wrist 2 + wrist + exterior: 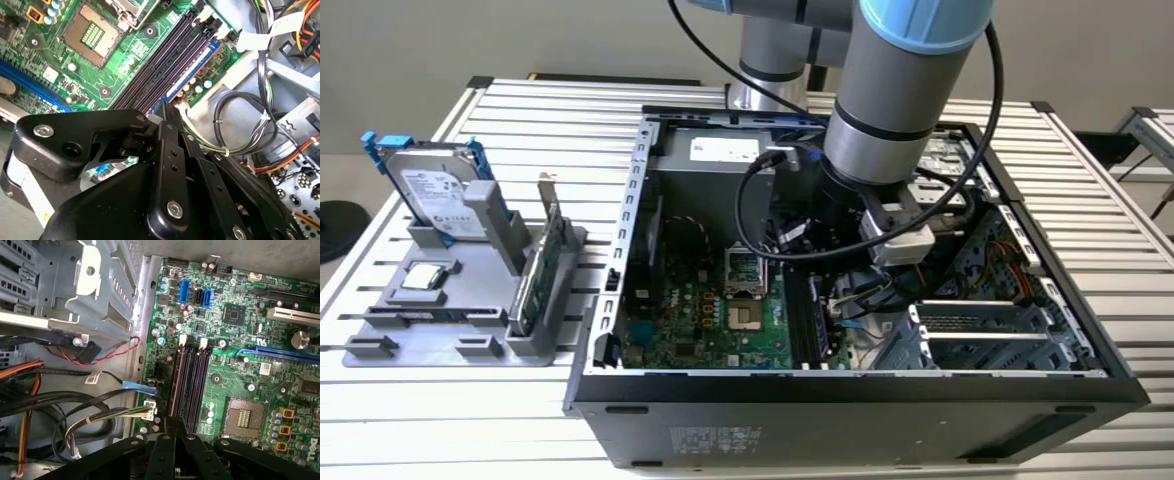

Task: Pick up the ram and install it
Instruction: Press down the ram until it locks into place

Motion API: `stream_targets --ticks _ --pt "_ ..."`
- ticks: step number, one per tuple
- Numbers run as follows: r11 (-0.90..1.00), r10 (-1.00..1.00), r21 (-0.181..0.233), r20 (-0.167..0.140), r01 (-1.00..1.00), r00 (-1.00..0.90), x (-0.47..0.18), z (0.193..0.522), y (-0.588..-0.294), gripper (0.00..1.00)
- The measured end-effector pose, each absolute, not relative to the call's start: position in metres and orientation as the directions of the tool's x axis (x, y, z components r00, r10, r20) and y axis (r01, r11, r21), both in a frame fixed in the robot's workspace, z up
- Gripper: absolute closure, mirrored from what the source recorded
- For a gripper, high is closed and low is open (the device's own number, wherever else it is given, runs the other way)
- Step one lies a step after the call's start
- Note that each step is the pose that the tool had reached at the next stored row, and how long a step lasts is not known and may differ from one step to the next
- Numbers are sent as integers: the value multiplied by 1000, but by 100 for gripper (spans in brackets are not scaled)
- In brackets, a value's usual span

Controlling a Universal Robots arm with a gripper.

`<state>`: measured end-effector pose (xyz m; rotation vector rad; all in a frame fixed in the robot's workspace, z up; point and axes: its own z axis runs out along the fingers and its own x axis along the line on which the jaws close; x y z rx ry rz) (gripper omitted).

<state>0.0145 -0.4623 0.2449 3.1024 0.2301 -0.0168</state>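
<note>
Reaching from above into the open computer case [854, 400], seen in the exterior view, with the gripper [167, 109] low over the memory slots of the green motherboard [250, 365]. Holding the black fingers [172, 150] drawn together to one narrow tip, with no gap visible in both wrist views. Resting that tip over the ram [177, 380], which stands on its edge in the outermost slot, on the side of the loose cables [75, 410] and away from the CPU socket [243, 417]. Hard to tell whether touching the stick's top edge or hovering just above it, and whether seated fully in the slot or not. Leaving the other slots beside it dark and unfilled. Standing outside the case, at the exterior view's left, a grey rack [440, 340] with the hard drive [440, 195] upright in blue rails and a green expansion card [540, 270] beside it, well apart from the gripper.
</note>
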Motion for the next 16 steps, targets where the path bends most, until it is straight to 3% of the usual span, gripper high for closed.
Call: stream_targets --ticks 16 --pt "-934 355 30 -13 355 935 14 245 -462 100"
